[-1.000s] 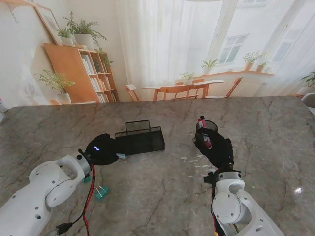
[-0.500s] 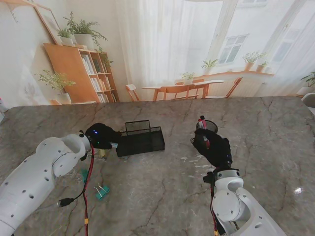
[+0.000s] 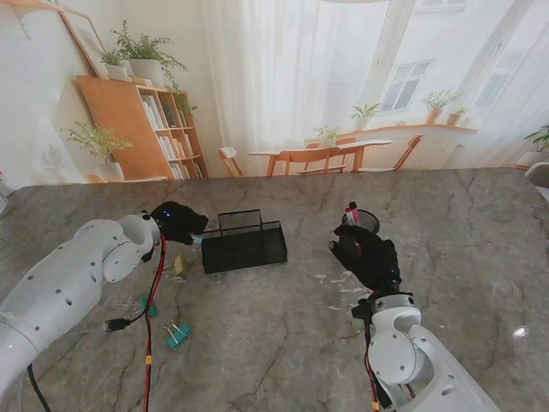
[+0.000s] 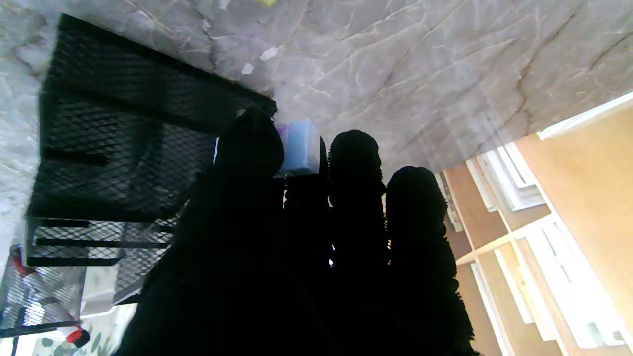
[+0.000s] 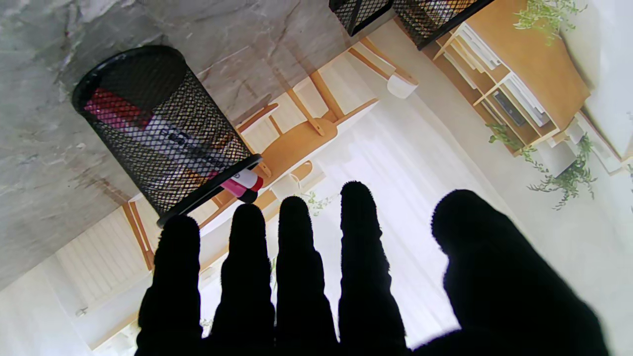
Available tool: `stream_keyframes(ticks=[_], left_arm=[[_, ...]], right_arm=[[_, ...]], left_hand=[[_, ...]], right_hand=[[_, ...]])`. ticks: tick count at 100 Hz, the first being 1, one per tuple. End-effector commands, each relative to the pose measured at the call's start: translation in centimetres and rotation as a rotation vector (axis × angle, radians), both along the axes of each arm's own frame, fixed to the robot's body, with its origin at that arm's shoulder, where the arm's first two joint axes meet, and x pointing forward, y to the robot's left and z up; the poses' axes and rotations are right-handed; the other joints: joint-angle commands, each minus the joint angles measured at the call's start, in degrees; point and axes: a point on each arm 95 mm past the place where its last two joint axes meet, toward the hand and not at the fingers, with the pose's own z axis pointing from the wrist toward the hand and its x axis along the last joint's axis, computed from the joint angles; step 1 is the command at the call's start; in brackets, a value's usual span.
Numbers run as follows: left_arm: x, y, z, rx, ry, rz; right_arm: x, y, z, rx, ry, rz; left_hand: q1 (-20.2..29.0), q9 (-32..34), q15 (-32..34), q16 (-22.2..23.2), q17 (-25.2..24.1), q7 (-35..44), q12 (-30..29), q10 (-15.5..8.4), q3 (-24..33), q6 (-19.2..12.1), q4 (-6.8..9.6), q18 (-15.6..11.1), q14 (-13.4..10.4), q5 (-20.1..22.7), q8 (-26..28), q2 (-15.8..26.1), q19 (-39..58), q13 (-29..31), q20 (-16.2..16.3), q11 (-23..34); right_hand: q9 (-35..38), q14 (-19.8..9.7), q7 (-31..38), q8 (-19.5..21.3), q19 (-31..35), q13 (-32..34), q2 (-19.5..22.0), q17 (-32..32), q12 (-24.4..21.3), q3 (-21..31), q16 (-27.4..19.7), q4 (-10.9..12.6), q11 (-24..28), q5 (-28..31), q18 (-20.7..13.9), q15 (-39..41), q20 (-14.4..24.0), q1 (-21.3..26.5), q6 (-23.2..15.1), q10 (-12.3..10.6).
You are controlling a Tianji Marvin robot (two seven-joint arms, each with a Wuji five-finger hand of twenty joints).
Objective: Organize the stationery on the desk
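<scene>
Centrally on the marble table (image 3: 283, 343) stands a black mesh desk organizer (image 3: 244, 247), a low tray with a taller compartment at its back. The left hand (image 3: 178, 223), gloved in black, is raised at the organizer's left end; its fingers (image 4: 247, 148) pinch a small pale blue block (image 4: 299, 147), possibly an eraser, at the tips. Seen from the left wrist, the block sits just over the organizer's corner (image 4: 148, 148), though whether it touches the mesh cannot be told.

On the table to the left of the organizer lies a small yellowish item (image 3: 179, 265), too small to identify. Nearer to me, two teal binder clips (image 3: 177, 333) rest beside the red cable (image 3: 151, 326) hanging from the left arm.

The right hand (image 3: 369, 257) is held up on the right, holding nothing, its four fingers (image 5: 296, 237) extended close alongside one another and the thumb set apart. Just beyond its fingertips stands a round black mesh pen cup (image 3: 360, 221), upright on the table. The right wrist view shows red and pink markers (image 5: 242, 183) inside the cup (image 5: 163, 128), their caps reaching past its rim. Hand and cup are near each other but apart.
</scene>
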Motion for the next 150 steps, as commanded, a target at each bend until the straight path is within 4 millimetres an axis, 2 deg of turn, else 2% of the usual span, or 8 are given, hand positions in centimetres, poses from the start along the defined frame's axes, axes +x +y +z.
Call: stream_keyframes(ticks=[1,29,52,74,97,114,136,150], left_arm=[[0.6,-0.4,0.6,-0.022,-0.019,0.011],[1.9,-1.2,0.6,-0.032,-0.005,-0.011],[2.0,-1.7,0.0,-0.050,0.025,-0.012],[1.5,-1.9,-0.2,-0.066,0.040,-0.028],[0.7,-2.1,0.1,-0.085,0.050,-0.043],[0.1,-2.5,0.3,-0.099,0.052,-0.054],[-1.7,-1.8,1.6,-0.073,0.019,-0.045],[-3.6,-0.8,2.7,-0.044,-0.012,-0.036]], right_arm=[[0.1,0.3,-0.1,-0.001,0.009,0.019],[0.6,0.3,-0.6,-0.009,0.038,0.027],[0.6,0.3,-0.6,-0.006,0.040,0.026],[0.6,0.3,-0.6,-0.001,0.038,0.023],[0.6,0.3,-0.6,0.005,0.035,0.020],[0.5,0.3,-0.7,0.010,0.034,0.017],[0.5,0.3,-0.7,0.020,0.033,0.012],[0.4,0.3,-0.6,0.030,0.027,0.012]], left_hand=[[5.6,1.7,-0.8,-0.4,0.4,-0.6,1.5,0.9,-2.0,-1.2,2.94,-1.7,-0.2,0.6,0.1,4.5,-0.2,-1.1,-0.9,0.4],[6.2,0.0,-1.2,-0.2,0.7,-3.0,-0.6,1.4,-5.1,-0.7,2.55,-2.3,-1.5,0.6,-0.7,6.9,0.3,-0.9,-1.7,3.3],[4.4,-1.0,-2.7,-1.1,1.0,-12.7,-3.5,0.9,-6.5,0.9,1.69,-1.9,-1.9,3.1,1.1,8.5,0.0,-0.3,-2.8,6.0],[-0.8,-3.5,-3.0,-0.9,-0.2,-22.1,-5.5,0.1,-7.0,2.3,1.46,-1.6,-1.6,3.6,3.1,9.2,-0.1,-1.2,-2.6,8.7],[-8.3,-5.3,-3.3,-1.0,-1.7,-28.5,-11.8,0.4,-7.4,3.8,1.37,-0.8,-0.8,4.3,4.4,14.1,0.0,-2.4,-1.9,10.6],[-10.3,-6.1,-7.0,-3.5,-2.6,-34.9,-14.1,1.2,-7.3,4.9,1.93,0.3,-0.2,4.2,3.8,16.5,-1.8,-3.2,-2.7,6.7],[-13.6,-12.1,-23.3,-15.1,-11.8,-44.0,-22.4,3.2,-7.4,5.3,2.20,8.0,2.3,1.7,1.1,19.5,-13.3,-10.0,-9.0,-6.8],[-15.5,-16.3,-28.9,-19.1,-16.5,-48.8,-24.5,4.3,-7.7,6.0,2.12,10.1,3.6,-0.6,0.3,21.7,-16.8,-14.9,-10.7,-11.0]], right_hand=[[0.7,-0.2,0.6,1.0,0.9,0.5,1.6,-0.1,1.0,-1.5,0.8,-0.4,0.5,0.4,0.3,-0.2,0.8,0.2,-0.3,-0.1],[0.6,-0.3,0.6,1.0,1.0,0.3,1.7,-0.2,1.0,-1.6,0.8,-0.4,0.5,0.4,0.2,-0.2,0.8,0.1,-0.2,0.0],[0.6,-0.3,0.6,1.0,1.0,0.3,1.9,-0.3,1.0,-1.7,0.9,-0.4,0.5,0.3,0.2,-0.2,0.9,0.1,-0.3,0.0],[0.6,-0.3,0.7,1.0,1.0,0.2,2.0,-0.3,1.1,-1.7,0.9,-0.4,0.5,0.5,0.2,-0.2,0.9,0.1,-0.1,0.1],[0.6,-0.3,0.6,1.0,1.0,0.2,2.0,-0.3,1.1,-1.8,0.9,-0.4,0.5,0.4,0.2,-0.2,0.9,0.2,-0.2,0.0],[0.6,-0.2,0.7,1.0,1.0,0.3,2.2,-0.4,1.1,-1.8,0.9,-0.4,0.5,0.5,0.2,-0.2,0.9,0.1,-0.2,0.0],[0.6,-0.2,0.6,1.0,1.0,0.2,2.2,-0.4,1.0,-1.9,0.9,-0.4,0.5,0.5,0.2,-0.2,0.9,0.2,-0.2,0.2],[0.6,-0.3,0.6,1.0,1.0,0.2,2.2,-0.4,1.0,-1.9,0.9,-0.4,0.4,0.5,0.1,-0.3,0.9,0.1,-0.2,0.1]])
